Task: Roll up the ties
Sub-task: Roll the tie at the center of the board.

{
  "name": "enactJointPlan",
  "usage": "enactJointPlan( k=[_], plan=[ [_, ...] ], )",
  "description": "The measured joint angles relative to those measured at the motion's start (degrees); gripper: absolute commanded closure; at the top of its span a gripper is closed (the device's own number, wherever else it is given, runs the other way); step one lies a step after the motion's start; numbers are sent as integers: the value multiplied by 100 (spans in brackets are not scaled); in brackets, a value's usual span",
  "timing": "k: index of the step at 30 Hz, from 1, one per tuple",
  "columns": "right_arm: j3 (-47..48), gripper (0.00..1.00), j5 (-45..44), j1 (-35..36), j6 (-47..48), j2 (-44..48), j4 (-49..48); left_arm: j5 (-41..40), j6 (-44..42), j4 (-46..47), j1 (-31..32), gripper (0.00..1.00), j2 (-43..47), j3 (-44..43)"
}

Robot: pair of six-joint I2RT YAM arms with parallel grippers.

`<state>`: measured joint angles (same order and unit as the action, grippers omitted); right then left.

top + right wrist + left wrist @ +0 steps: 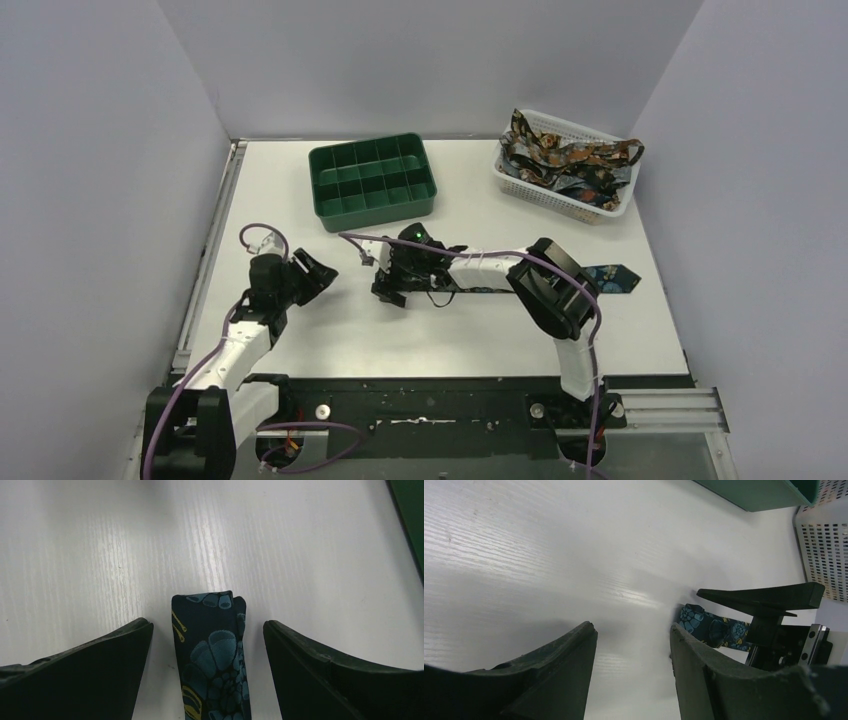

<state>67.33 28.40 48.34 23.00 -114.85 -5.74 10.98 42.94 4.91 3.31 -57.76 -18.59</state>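
Note:
One tie (612, 278) lies flat across the table, dark with blue flowers and yellow marks; my right arm hides most of it in the top view. Its narrow end (210, 650) looks folded back on itself and rests on the table between the fingers of my right gripper (207, 625), which is open and straddles it without touching. My left gripper (322, 272) hovers just left of that end, open with nothing between its fingers (574, 665). In the left wrist view the tie's end (711, 627) shows beyond my right finger. More ties (560, 160) are heaped in the basket.
A green compartment tray (372, 180) stands at the back centre. The white mesh basket (600, 208) sits at the back right. Walls close in on the left, the back and the right. A metal rail (205, 270) runs along the table's left edge.

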Motion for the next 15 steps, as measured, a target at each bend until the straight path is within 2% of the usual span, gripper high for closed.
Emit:
enactJointPlan(
  k=[2,10,15],
  plan=[
    [116,17,7,-7,61,-63,35,28,35,31,-2,46,0,26],
    [299,38,372,-216,310,-157,385,94,85,39,-4,47,35,192],
    [420,39,776,-417,420,-212,726,107,90,44,-4,47,57,219]
  ],
)
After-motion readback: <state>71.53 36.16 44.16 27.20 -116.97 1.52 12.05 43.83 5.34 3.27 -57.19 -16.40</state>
